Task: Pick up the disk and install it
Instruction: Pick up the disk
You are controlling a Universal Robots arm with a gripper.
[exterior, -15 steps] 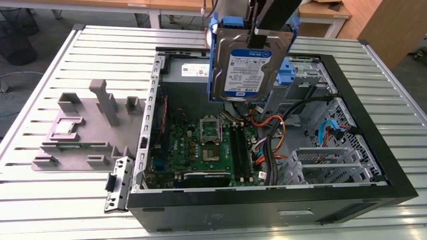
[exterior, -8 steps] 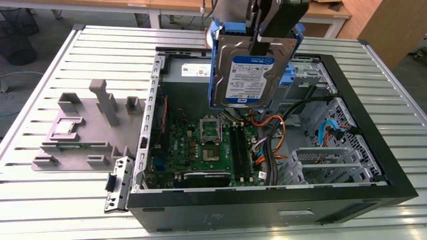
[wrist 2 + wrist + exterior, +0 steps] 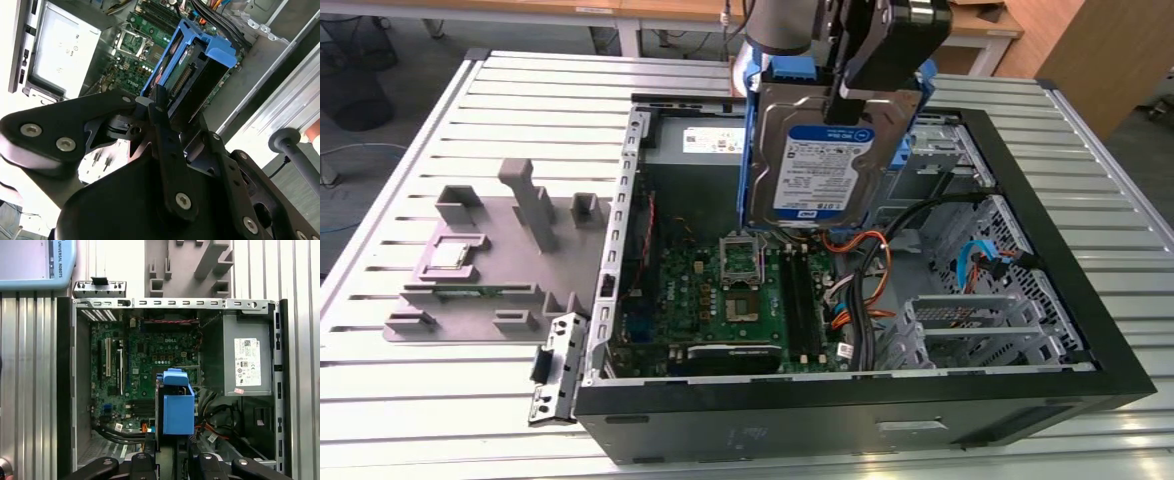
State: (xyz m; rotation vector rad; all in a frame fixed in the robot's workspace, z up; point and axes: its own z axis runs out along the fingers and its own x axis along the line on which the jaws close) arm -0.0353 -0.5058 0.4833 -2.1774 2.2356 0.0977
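Note:
The disk (image 3: 811, 165), a silver hard drive with a white-and-blue label in a bright blue carrier, hangs upright above the middle of the open computer case (image 3: 1067, 300). My gripper (image 3: 850, 100) is shut on its upper edge from above. In the second wrist view the disk (image 3: 200, 55) sticks out beyond the black fingers (image 3: 159, 107), edge-on over the motherboard. The first wrist view looks down past the gripper (image 3: 172, 462) onto the blue carrier (image 3: 178, 410), which floats over the board beside the power supply.
Inside the case lie a green motherboard (image 3: 734, 290), a grey power supply box (image 3: 247, 360), orange and blue cables (image 3: 861, 250) and a metal drive cage (image 3: 974, 325) at the exterior view's right. A grey plastic fixture (image 3: 494, 260) sits on the slatted table (image 3: 427, 400) left of the case.

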